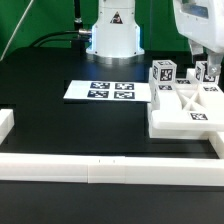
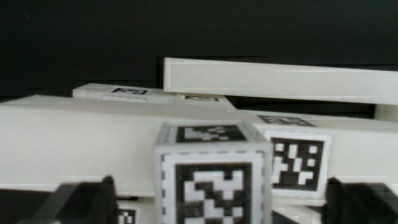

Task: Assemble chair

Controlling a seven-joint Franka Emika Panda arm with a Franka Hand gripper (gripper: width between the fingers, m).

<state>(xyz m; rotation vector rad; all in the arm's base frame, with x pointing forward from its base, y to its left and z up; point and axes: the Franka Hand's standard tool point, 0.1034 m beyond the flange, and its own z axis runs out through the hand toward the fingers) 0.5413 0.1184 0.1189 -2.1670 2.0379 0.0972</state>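
Item 1, marker board: flat white sheet with four tags, left of centre in the exterior view, lying on the black table. Fixed; not for lifting.

Item 2, border bars: long plain white rails along the lower frame and at the left edge. Not part of the chair.

Item 3, chair: right side of the exterior view, resting on the table beside the marker board. Blocky white plastic seat slab with tagged square legs standing up from it. In the wrist view two tagged legs fill the lower centre, with the broad white seat surface behind them.

- Handling, as judged: rigid moulded plastic, probably light for its bulk. Matte faces should give fair grip, though smooth enough to slip under a skewed pinch. Not fragile, but a loosely seated leg could tip or twist out if knocked sideways.
- Hold, as judged: across two flat opposite faces of a leg, near mid-height, squarely; the slab itself looks too wide to span.

Item 4, gripper: upper right of the exterior view, hanging over the far legs. Fingers stand wide to either side of the near leg, dark pads low in the wrist view, gripping nothing; whether a pad touches the leg cannot be told.
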